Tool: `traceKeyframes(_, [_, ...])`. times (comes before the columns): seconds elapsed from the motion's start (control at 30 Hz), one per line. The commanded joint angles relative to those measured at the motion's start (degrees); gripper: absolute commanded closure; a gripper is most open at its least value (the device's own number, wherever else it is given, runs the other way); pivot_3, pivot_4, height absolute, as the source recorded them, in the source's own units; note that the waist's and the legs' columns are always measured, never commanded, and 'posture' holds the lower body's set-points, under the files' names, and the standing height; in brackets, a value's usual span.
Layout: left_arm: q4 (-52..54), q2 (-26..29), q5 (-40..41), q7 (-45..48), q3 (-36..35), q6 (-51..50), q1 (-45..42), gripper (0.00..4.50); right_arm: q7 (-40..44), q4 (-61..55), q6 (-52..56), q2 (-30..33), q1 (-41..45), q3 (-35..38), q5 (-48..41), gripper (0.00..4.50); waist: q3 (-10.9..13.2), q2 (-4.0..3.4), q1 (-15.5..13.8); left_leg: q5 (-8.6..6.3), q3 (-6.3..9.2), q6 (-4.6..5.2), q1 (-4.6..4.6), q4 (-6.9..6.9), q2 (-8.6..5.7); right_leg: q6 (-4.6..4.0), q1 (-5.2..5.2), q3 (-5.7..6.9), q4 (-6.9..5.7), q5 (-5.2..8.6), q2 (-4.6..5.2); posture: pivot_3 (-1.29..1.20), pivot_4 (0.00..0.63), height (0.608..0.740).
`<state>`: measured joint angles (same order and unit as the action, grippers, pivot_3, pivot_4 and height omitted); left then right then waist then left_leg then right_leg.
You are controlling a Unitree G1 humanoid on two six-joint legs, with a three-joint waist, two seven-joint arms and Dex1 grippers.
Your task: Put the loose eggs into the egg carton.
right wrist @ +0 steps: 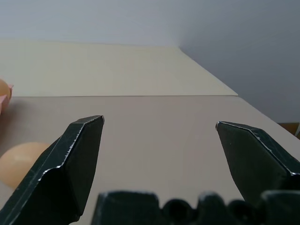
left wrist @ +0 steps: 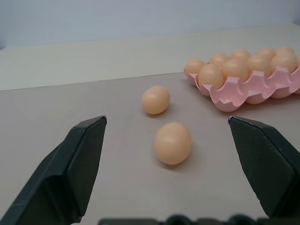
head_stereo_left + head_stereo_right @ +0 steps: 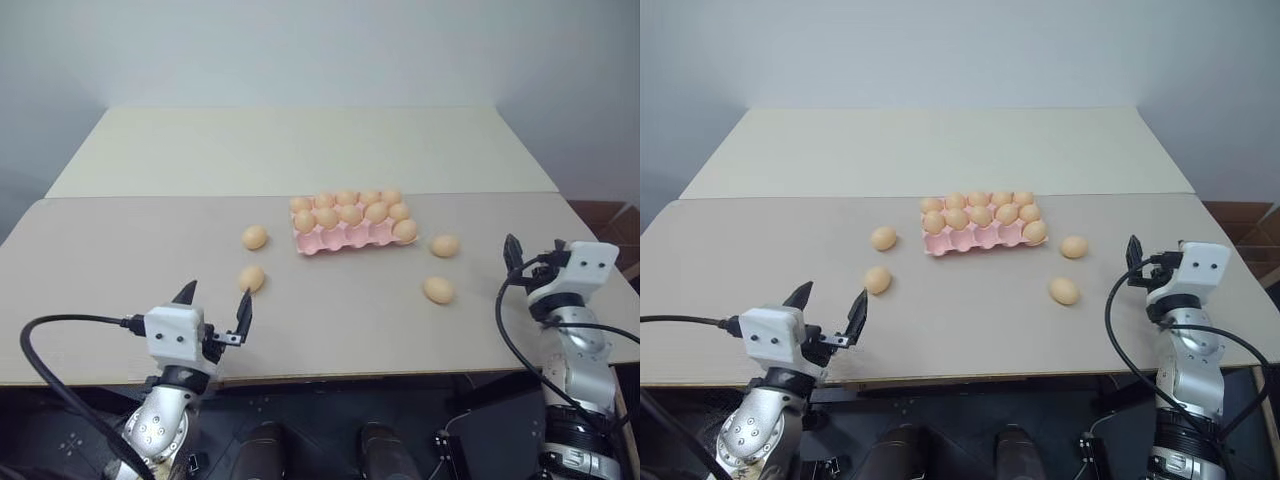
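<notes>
We see the left gripper [image 3: 215, 303] spread wide and empty, hovering low near the table's [image 3: 120, 260] front edge, lined up with the nearest loose egg [image 2: 173, 142]; we judge it is set to reach forward and close on that egg. A second egg [image 2: 156, 99] lies just beyond it. The right gripper [image 1: 159, 140] is also spread and empty, at the table's right side, with two more loose eggs [image 3: 438, 290] [image 3: 445, 246] lying between it and the egg carton [image 3: 335, 240]. The pink carton sits mid-table, its far cups filled and its front row bare but for one egg at the right end, likely awaiting these four
</notes>
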<state>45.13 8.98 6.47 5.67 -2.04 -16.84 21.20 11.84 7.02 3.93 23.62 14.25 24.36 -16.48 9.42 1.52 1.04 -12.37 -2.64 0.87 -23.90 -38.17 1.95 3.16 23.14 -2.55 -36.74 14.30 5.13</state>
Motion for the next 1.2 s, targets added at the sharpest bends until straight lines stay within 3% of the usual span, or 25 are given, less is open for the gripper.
traceKeyframes(0.03, [0.03,-0.04,-1.60,-0.45,-0.47,2.81,-0.51,0.00,-0.39,0.66,-0.84,1.32,2.23,1.98,-1.06,0.05,0.00,0.00,-0.01,0.00,-0.01,0.00,0.01,0.00,0.00,0.00,0.00,-0.01,0.00,-0.01,0.00,0.00,0.150,0.740])
traceKeyframes(0.43, [1.64,-1.86,-1.01,-1.13,-2.54,3.89,2.68,0.00,-0.71,-3.88,-1.50,-1.15,-1.07,0.68,-0.90,0.05,0.00,0.00,-0.10,0.00,-0.01,0.00,-0.07,0.00,0.01,0.02,0.03,0.01,0.03,0.01,0.01,0.00,0.150,0.740])
traceKeyframes(0.63, [2.25,-1.38,0.17,0.12,-2.75,2.75,1.61,0.00,-1.68,-13.81,1.52,-4.52,-7.42,-0.80,-1.89,0.05,0.00,-0.01,-0.22,0.00,0.00,0.00,-0.07,0.00,0.02,0.01,0.05,0.02,0.03,0.02,0.01,0.00,0.150,0.740])
traceKeyframes(0.83, [-0.30,2.64,3.08,4.07,-5.14,1.14,-2.93,0.00,2.60,-24.95,5.12,-4.75,-15.33,-3.42,-4.96,0.05,-0.01,-0.02,-0.24,0.00,0.02,0.00,-0.11,0.00,0.01,0.01,0.07,0.03,0.02,0.02,0.03,0.00,0.150,0.740])
traceKeyframes(1.2, [-1.35,12.62,13.30,15.39,-7.34,-4.89,-9.20,0.00,14.04,-41.26,14.15,2.55,-28.27,-2.20,-17.45,0.05,-0.02,-0.03,-0.16,0.00,0.09,0.00,-0.05,0.00,0.04,-0.02,0.02,0.07,0.03,0.03,0.02,0.00,0.150,0.740])
